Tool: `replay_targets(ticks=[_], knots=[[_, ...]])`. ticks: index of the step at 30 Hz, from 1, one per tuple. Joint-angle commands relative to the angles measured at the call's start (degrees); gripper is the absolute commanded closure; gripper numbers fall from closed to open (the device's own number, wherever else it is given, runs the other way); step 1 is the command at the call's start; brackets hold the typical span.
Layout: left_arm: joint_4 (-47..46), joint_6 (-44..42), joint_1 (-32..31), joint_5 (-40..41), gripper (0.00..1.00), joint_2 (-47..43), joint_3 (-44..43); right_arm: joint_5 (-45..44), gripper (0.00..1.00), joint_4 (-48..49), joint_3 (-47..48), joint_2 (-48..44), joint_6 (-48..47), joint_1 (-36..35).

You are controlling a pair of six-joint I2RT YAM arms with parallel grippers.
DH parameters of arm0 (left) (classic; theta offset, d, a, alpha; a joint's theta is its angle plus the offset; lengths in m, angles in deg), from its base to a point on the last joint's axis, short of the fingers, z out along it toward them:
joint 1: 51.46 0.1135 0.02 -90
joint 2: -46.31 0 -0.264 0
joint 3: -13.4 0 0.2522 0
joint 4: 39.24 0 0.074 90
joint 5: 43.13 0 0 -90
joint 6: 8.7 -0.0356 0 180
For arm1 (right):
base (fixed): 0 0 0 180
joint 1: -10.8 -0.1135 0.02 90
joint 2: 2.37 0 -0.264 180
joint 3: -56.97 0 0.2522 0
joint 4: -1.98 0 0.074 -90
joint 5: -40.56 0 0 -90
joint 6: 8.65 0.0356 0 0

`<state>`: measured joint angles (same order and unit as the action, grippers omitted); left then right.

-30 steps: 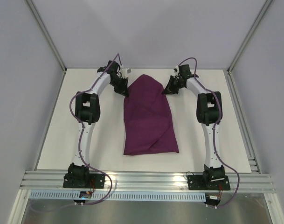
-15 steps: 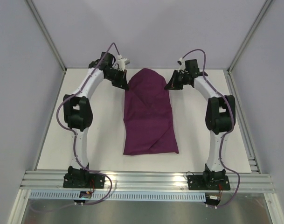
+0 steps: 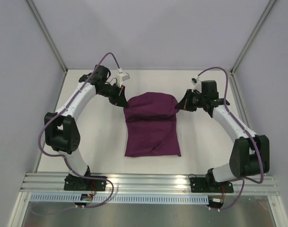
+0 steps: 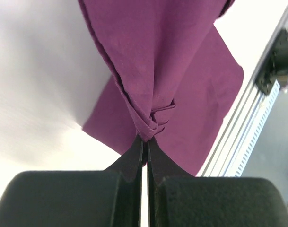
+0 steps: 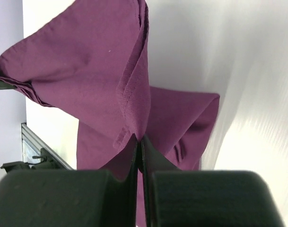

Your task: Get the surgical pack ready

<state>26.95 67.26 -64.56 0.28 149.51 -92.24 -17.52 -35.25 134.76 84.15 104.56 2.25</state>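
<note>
Out at the middle of the table (image 3: 96,142), the purple cloth (image 3: 151,137) lies with its near part flat and its far end raised off the surface, slung between the two arms. The left gripper (image 3: 123,104) has the far-left corner, and the wrist view shows its fingers (image 4: 129,161) pressed together on a bunched knot of fabric. The right gripper (image 3: 178,108) matches it on the far-right corner, its fingers (image 5: 152,163) pinched tight on a stitched hem. No bundle is in view; only cloth shows.

By my read, this is the fold: the far flap goes over the flat near part and toward the near edge. The next move calls for teamwork. Both arms should travel together at the same height and pace so the lifted edge runs straight. The flap then needs lowering onto the flat part before either grip lets go. If the pull is uneven, a corner could slip or the fold could skew.
</note>
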Motion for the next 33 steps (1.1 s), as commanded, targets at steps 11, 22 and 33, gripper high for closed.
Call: replay_targets(ticks=[11, 22, 33], knots=[[-0.8, -12.2, -8.0, 6.9, 1.00, -12.4, 21.5, -5.6, 1.00, 3.1, -27.5, -22.2, 7.4, 0.0], [-0.6, -19.7, -9.8, 11.7, 1.00, -8.1, 25.7, -10.6, 0.43, -9.3, -31.3, -25.9, 6.3, 0.0], [-0.7, -20.9, -10.0, 11.8, 1.00, -8.0, 25.3, -7.8, 0.16, -9.7, -4.6, -7.0, -2.2, 0.1]])
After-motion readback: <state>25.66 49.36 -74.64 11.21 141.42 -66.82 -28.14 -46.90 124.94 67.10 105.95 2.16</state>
